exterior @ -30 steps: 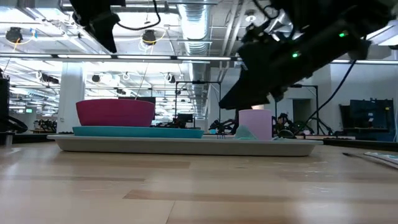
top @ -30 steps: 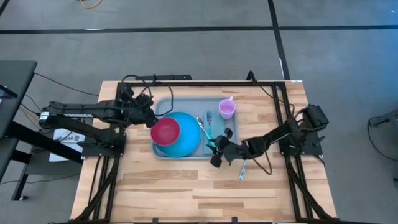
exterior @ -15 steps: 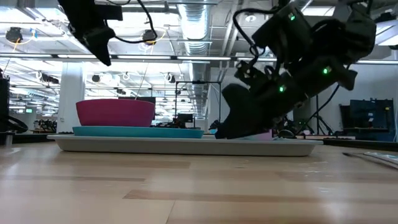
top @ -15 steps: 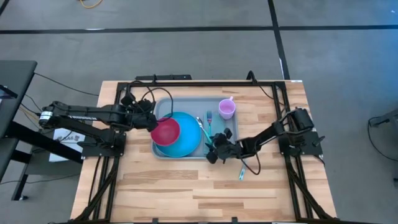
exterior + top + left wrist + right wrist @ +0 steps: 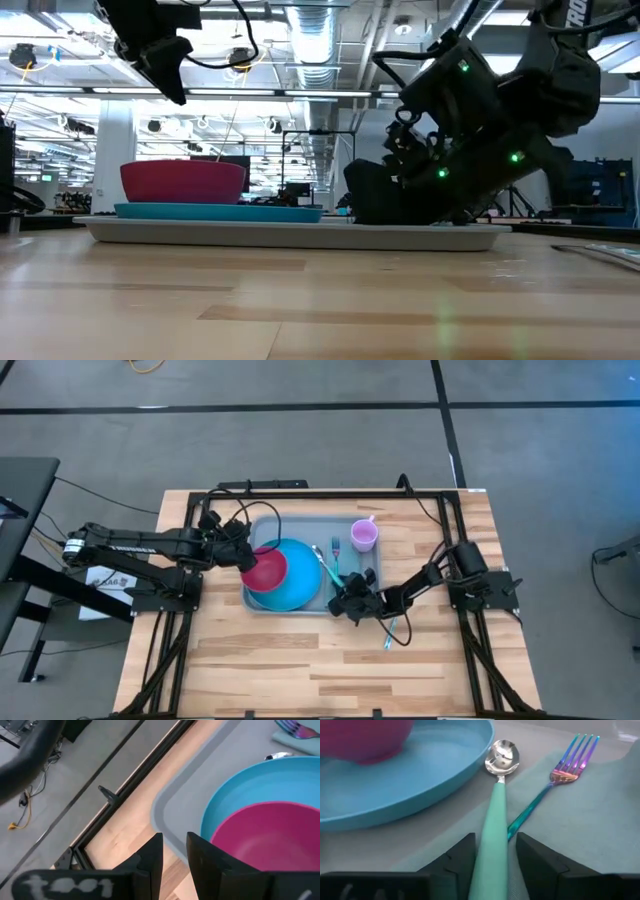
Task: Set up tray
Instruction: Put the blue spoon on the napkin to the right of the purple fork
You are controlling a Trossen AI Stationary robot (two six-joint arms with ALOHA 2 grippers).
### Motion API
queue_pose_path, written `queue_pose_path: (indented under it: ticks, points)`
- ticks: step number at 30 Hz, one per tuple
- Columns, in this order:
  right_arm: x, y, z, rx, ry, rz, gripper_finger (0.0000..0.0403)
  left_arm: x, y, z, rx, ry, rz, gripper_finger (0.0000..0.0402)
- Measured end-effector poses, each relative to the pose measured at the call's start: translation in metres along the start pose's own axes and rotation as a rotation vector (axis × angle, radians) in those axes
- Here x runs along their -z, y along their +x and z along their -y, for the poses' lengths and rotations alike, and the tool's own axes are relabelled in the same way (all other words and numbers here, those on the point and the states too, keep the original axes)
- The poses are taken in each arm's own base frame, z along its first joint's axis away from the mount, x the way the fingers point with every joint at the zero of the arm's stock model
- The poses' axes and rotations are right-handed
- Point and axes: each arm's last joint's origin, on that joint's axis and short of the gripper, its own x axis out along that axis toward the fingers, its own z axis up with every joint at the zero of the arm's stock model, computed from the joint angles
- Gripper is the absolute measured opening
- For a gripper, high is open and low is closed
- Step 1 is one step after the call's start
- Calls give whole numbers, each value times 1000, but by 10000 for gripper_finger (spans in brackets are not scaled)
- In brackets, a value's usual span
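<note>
The grey-blue tray [image 5: 290, 528] lies at the table's middle. It carries a blue plate [image 5: 300, 585], a magenta bowl [image 5: 264, 570] on the plate, a purple cup [image 5: 364, 537] and a pale-teal napkin [image 5: 580, 830]. A rainbow fork [image 5: 570, 765] and a teal-handled spoon [image 5: 322, 560] lie on the napkin. My right gripper [image 5: 345, 595] is low over the tray's near right part, open around the spoon's handle. My left gripper [image 5: 243, 550] hovers above the tray's left rim, fingers close together [image 5: 175, 837] and holding nothing. My right gripper [image 5: 495, 837] has the spoon's teal handle [image 5: 492, 845] between its two fingers, which lie along it and come low from the table's near right. The spoon's bowl [image 5: 502, 755] rests on the tray beside the plate's rim, and the handle lies over the napkin.
Another teal-handled utensil [image 5: 388, 635] lies on the bare wood just near of the tray's right end. The fork lies right beside the spoon. A dark frame runs along the table's edges. Open wood lies toward the near edge.
My right gripper has come down onto the tray's right part around the spoon, from well above the tray to just over it. The spoon now lies on the napkin beside the fork. In the low view the arm now hides the purple cup.
</note>
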Motion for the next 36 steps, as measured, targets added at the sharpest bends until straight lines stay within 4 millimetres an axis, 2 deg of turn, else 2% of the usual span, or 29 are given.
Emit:
queue_pose_path:
  ticks: [4,9,19,25,36]
  points:
    - [4,-3,-4,17,16,37,109,0,0,0,10,-1,-4,77]
    - [-2,-9,-7,11,19,52,70,0,0,0,10,-1,-5,77]
    - [-19,-20,-9,-14,47,80,83,-1,0,1,15,-4,4,77]
    - [-30,-25,-9,-4,106,104,72,-2,0,1,19,-9,11,77]
    - [-16,-32,-4,34,162,2,73,-2,0,1,19,-7,11,77]
